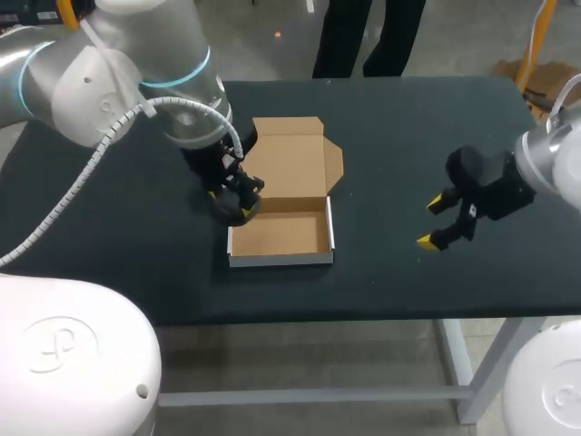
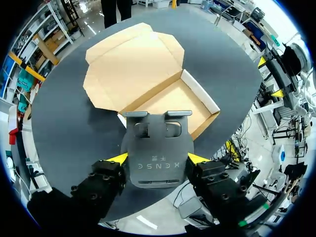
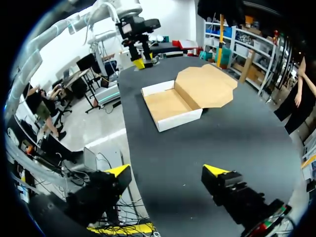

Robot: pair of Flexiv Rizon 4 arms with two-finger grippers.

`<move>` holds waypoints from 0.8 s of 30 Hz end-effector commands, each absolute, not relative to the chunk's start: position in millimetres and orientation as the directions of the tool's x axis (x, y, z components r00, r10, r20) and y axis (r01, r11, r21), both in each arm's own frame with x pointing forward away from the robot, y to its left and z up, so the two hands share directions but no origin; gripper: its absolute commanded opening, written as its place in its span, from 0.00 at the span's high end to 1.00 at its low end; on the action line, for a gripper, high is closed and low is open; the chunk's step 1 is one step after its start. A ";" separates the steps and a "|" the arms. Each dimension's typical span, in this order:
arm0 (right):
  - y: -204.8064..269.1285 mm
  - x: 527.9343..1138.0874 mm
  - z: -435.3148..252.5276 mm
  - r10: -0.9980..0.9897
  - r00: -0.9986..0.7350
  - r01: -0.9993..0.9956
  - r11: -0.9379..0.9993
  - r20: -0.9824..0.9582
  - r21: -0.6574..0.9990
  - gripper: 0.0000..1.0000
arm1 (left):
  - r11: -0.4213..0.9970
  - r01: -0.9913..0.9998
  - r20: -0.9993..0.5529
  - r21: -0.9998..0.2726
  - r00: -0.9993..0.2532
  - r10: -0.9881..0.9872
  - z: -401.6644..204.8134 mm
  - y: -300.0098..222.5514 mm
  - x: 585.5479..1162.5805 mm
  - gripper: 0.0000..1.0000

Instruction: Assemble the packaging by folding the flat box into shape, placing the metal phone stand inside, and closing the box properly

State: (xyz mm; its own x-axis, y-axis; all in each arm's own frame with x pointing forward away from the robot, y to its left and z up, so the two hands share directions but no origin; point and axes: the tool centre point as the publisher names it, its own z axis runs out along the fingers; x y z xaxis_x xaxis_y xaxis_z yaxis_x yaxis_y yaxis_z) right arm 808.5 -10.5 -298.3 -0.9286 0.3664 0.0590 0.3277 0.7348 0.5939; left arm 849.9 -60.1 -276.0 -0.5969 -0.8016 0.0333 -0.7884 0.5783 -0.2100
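Since the box [image 1: 280, 259] stands open, the left claw [image 2: 158, 158] clamps the phone stand [image 2: 157, 138] beside it (seemingly for insertion); the right claw [image 1: 432, 222] hangs spread, well clear.

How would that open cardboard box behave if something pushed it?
The box is probably light: thin cardboard, nothing inside, so it would likely slide on the table. Its open lid looks floppy and may swing at the fold.
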 end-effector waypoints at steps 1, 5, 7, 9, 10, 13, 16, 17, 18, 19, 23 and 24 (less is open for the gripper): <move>-12.3 808.2 -297.4 0.362 -0.930 0.325 0.732 0.062 0.598 0.00 | 0.584 -0.786 0.009 -0.203 -0.598 -0.802 -285.0 -78.8 846.8 1.00; -12.3 808.2 -297.4 0.362 -0.930 0.325 0.732 0.062 0.598 0.00 | 0.591 -0.778 0.000 -0.215 -0.605 -0.796 -293.9 -92.0 845.6 1.00; -12.3 808.2 -297.4 0.362 -0.930 0.325 0.732 0.062 0.598 0.00 | 0.599 -0.774 0.002 -0.205 -0.612 -0.791 -298.8 -97.5 845.4 1.00; -12.3 808.2 -297.4 0.362 -0.930 0.325 0.732 0.062 0.598 0.00 | 0.602 -0.770 -0.006 -0.210 -0.615 -0.789 -303.9 -103.2 845.9 1.00; -12.3 808.2 -297.4 0.362 -0.930 0.325 0.732 0.062 0.598 0.00 | 0.603 -0.769 -0.008 -0.211 -0.616 -0.788 -306.1 -105.8 846.6 1.00; -12.3 808.2 -297.4 0.362 -0.930 0.325 0.732 0.062 0.598 0.00 | 0.607 -0.767 -0.008 -0.206 -0.619 -0.785 -313.3 -112.7 849.5 1.00; -12.3 808.2 -297.4 0.362 -0.930 0.325 0.732 0.062 0.598 0.00 | 0.613 -0.764 -0.006 -0.204 -0.625 -0.781 -320.5 -118.5 851.7 1.00; -12.3 808.2 -297.4 0.362 -0.930 0.325 0.732 0.062 0.598 0.00 | 0.614 -0.763 -0.007 -0.204 -0.626 -0.780 -323.0 -120.5 852.5 1.00; -12.3 808.2 -297.4 0.362 -0.930 0.325 0.732 0.062 0.598 0.00 | 0.616 -0.762 -0.005 -0.200 -0.628 -0.778 -325.0 -122.2 853.5 1.00; -12.3 808.2 -297.4 0.362 -0.930 0.325 0.732 0.062 0.598 0.00 | 0.618 -0.759 -0.008 -0.204 -0.630 -0.777 -327.1 -123.7 854.3 1.00; -12.3 808.2 -297.4 0.362 -0.930 0.325 0.732 0.062 0.598 0.00 | 0.623 -0.755 -0.001 -0.202 -0.636 -0.771 -334.9 -129.3 859.5 1.00; -12.3 808.2 -297.4 0.362 -0.930 0.325 0.732 0.062 0.598 0.00 | 0.624 -0.755 0.001 -0.201 -0.637 -0.771 -336.5 -130.1 861.1 1.00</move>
